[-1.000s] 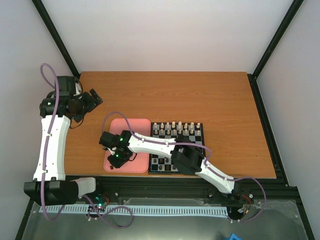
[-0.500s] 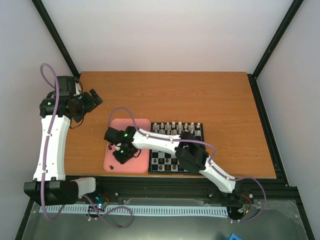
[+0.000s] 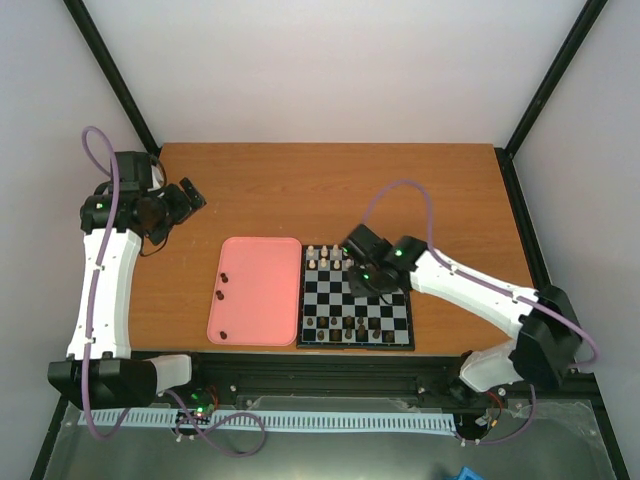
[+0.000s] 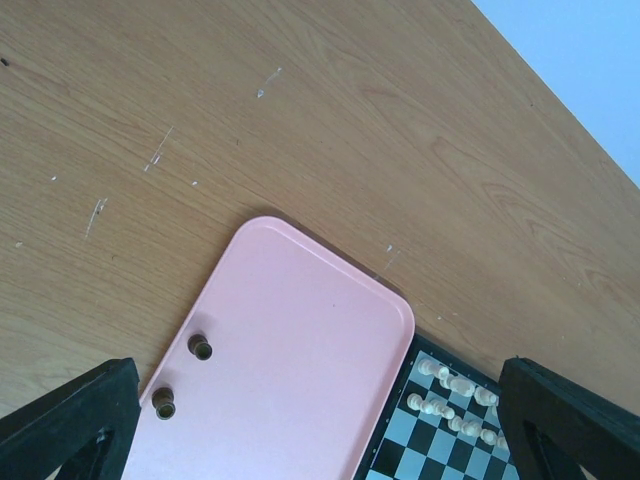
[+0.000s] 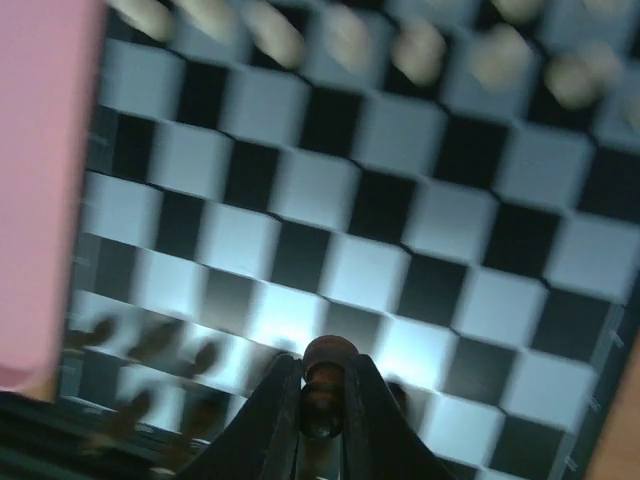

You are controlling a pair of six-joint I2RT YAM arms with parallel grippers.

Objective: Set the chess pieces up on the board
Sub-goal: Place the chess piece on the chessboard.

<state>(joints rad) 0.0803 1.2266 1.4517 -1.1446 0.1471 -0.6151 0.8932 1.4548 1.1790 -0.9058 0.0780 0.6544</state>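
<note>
The board [image 3: 385,312] lies at the table's near middle. Cream pieces [image 3: 327,258] line its far rows and several dark chess pieces [image 3: 345,328] stand on its near rows. My right gripper [image 3: 366,277] hovers over the board's far middle. In the right wrist view it [image 5: 322,378] is shut on a dark brown piece [image 5: 329,358] above the checks [image 5: 440,220]. Three dark pieces [image 4: 200,347] remain on the pink tray [image 4: 300,330]. My left gripper [image 4: 315,400] is open and empty, high over the table's far left [image 3: 185,198].
The pink tray [image 3: 262,270] touches the board's left side and shows at the left edge of the right wrist view [image 5: 40,200]. Blurred dark pieces [image 5: 150,342] stand at that view's lower left. Bare wooden table [image 3: 400,190] lies behind.
My right arm has swung from over the pink tray to the right, over the board, carrying a dark piece. The left arm has not moved.
</note>
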